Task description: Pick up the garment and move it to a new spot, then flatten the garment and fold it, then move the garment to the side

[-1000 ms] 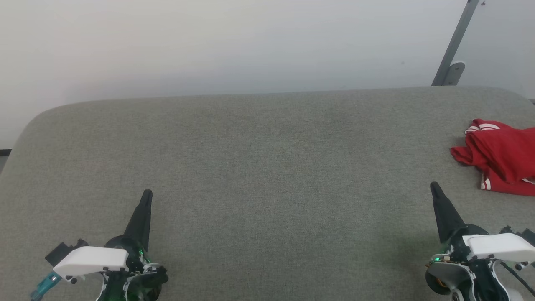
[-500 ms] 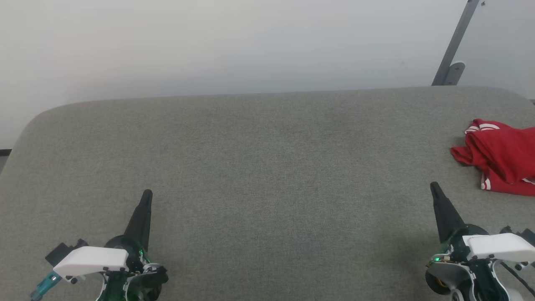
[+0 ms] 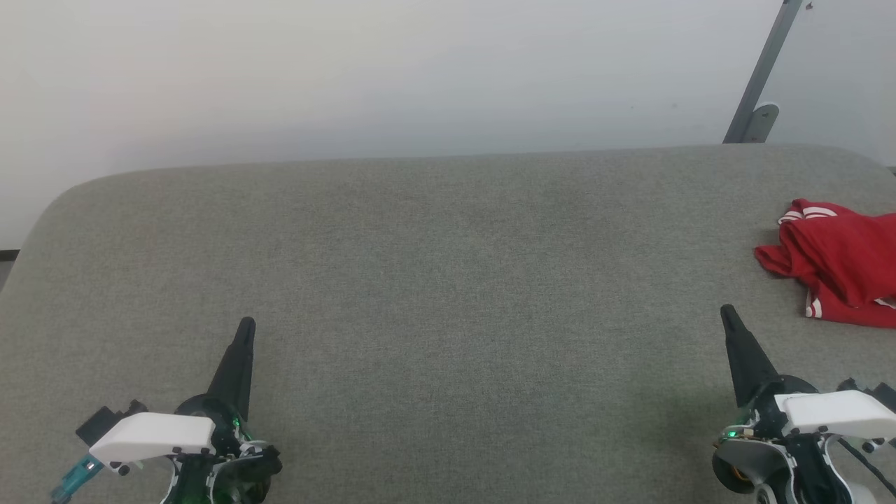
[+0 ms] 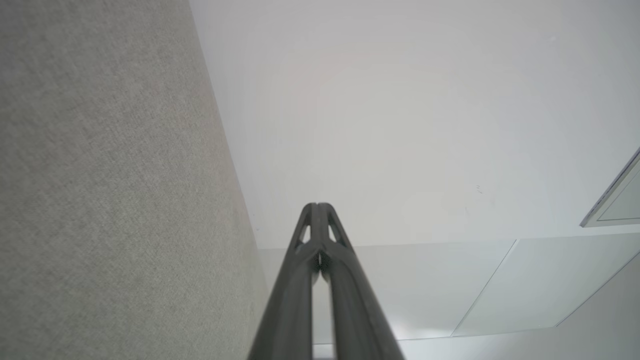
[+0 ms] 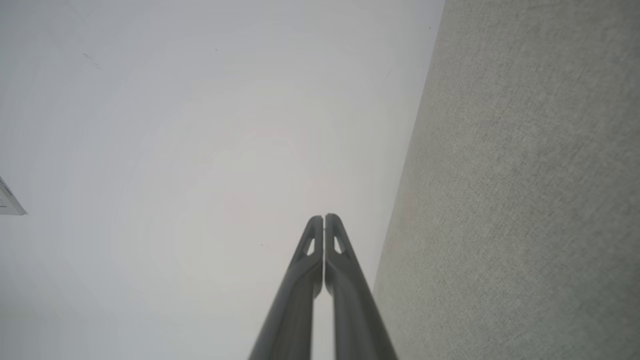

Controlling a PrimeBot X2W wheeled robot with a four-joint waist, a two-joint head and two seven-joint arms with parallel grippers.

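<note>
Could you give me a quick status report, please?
Left end effector shut, empty. Right end effector shut, empty. Garment crumpled at table right edge, untouched. Nothing seen in the way.

Head camera overlooks table [image 3: 448, 231]; wrists face wall [image 4: 400, 100].

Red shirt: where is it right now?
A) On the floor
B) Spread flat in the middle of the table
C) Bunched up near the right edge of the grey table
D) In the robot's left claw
C: the red shirt lies crumpled on the grey table near its right edge, apart from the shut, empty right gripper.
</note>
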